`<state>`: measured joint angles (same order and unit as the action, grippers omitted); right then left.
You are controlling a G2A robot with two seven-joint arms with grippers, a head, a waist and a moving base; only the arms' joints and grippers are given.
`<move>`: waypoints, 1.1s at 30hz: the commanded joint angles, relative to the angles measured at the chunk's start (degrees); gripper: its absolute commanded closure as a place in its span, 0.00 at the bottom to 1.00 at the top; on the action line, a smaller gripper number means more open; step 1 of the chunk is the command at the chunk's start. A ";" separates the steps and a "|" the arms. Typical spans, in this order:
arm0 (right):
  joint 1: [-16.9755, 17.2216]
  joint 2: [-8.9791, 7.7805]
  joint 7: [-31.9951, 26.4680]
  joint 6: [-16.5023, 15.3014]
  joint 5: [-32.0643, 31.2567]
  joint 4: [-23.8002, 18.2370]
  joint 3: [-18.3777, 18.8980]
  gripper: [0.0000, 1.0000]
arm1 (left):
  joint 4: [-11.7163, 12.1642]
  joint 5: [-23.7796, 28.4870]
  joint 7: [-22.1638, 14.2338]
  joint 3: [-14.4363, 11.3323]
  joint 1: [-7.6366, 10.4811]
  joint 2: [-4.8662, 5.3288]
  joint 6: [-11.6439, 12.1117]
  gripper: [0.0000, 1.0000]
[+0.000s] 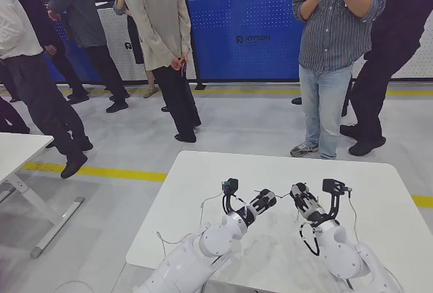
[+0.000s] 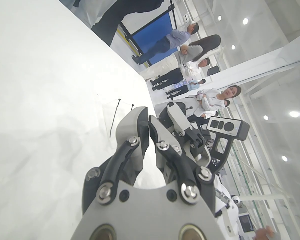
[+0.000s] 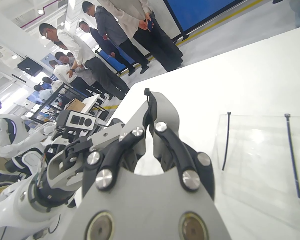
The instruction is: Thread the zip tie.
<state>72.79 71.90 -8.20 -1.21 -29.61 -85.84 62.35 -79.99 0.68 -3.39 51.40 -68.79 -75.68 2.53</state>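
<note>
Right gripper (image 3: 150,101): held above the white desk (image 3: 240,76). Its fingers (image 3: 166,111) are pressed together on a black plastic zip tie (image 3: 147,92). The tie's square head projects just past the fingertips and its strap runs back between the pads.

Left gripper (image 2: 148,121): held above the same desk, close beside the right gripper, tips facing it. Its fingers (image 2: 132,123) are drawn together with only a sliver between the pads. It cannot be told whether anything is pinched there.

Desk surface: a clear plastic sheet (image 3: 260,151) lies flat on the right arm's side. Two loose black zip ties (image 3: 226,141) rest on the sheet, straight, roughly parallel and well apart from each other. Neither gripper touches them.
</note>
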 commanded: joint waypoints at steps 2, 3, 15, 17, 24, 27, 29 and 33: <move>-0.01 0.19 0.27 -0.22 0.67 0.23 0.02 1.00 | 0.00 0.00 0.00 0.00 0.00 0.00 0.00 1.00; 0.05 0.25 0.48 -0.43 0.99 0.30 0.07 1.00 | 0.00 0.00 0.00 0.00 0.00 0.00 0.00 1.00; -0.20 0.81 0.18 -1.46 2.15 1.77 0.29 1.00 | -0.62 0.67 0.06 0.20 -0.65 -0.21 0.20 1.00; -0.19 0.88 0.25 -1.65 2.41 1.93 0.40 1.00 | -0.55 0.64 0.14 0.26 -0.67 -0.25 0.19 1.00; 0.54 1.04 0.60 -2.42 2.72 1.72 0.95 1.00 | -0.45 1.29 0.41 0.56 -1.02 -0.44 0.94 1.00; 0.86 1.10 0.88 -2.76 2.50 1.46 1.13 1.00 | -0.44 1.09 0.25 0.47 -1.12 -0.50 0.99 1.00; 1.16 1.12 1.28 -2.86 2.38 1.20 1.42 1.00 | -0.40 0.91 0.13 0.40 -1.11 -0.55 0.94 1.00; 1.46 1.14 1.08 -2.66 1.83 0.98 1.75 1.00 | -0.40 0.63 0.06 0.44 -1.13 -0.63 0.93 1.00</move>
<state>74.19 73.03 -7.04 -3.92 -27.68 -84.85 64.02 -80.38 1.39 -3.35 51.83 -69.90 -76.29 3.45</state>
